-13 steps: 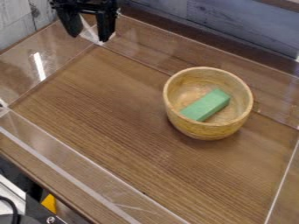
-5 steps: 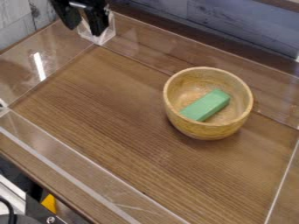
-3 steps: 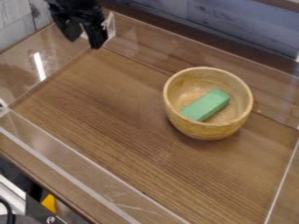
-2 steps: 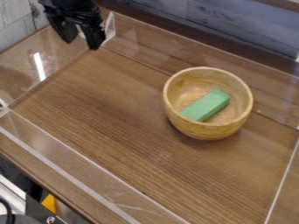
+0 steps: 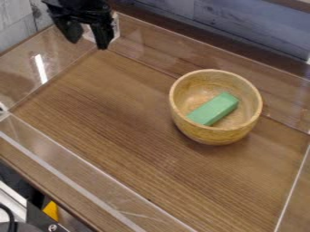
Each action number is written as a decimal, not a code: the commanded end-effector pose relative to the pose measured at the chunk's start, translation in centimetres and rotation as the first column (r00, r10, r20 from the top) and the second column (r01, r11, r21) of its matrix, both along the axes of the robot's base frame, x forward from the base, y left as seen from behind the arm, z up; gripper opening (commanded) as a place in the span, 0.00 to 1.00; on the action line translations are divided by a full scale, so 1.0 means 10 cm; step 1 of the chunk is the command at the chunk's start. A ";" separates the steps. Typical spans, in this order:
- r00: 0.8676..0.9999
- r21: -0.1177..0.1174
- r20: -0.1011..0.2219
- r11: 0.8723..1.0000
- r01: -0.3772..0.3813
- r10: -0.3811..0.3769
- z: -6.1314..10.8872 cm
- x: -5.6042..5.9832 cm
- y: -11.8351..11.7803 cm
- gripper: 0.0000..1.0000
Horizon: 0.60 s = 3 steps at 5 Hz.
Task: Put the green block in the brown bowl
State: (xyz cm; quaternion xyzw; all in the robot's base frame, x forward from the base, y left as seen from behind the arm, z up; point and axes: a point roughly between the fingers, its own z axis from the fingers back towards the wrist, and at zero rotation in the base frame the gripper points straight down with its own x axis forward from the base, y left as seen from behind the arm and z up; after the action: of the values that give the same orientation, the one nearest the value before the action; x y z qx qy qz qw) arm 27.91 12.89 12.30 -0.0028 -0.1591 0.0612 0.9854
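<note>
The green block point(image 5: 212, 111) lies flat inside the brown bowl point(image 5: 182, 119), slanted across its floor. The bowl stands on the wooden table, right of the middle. My gripper point(image 5: 90, 36) hangs at the far upper left, well away from the bowl. Its dark fingers point down and stand apart, open, with nothing between them.
A clear plastic wall point(image 5: 72, 186) rings the wooden tabletop point(image 5: 121, 127) on the left and front. A grey brick-pattern wall point(image 5: 242, 18) runs along the back. Black and yellow hardware point(image 5: 31, 213) sits below the front left corner.
The gripper has drifted slightly left and down near the back left corner and stayed open. The block and the bowl have not moved.
</note>
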 end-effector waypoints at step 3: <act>0.998 0.007 0.021 0.998 0.067 -0.067 0.03 0.05 0.06 0.00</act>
State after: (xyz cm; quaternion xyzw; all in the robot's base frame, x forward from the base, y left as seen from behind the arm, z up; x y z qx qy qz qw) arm 27.88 12.89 10.57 -0.0222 -0.1383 0.0273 0.9898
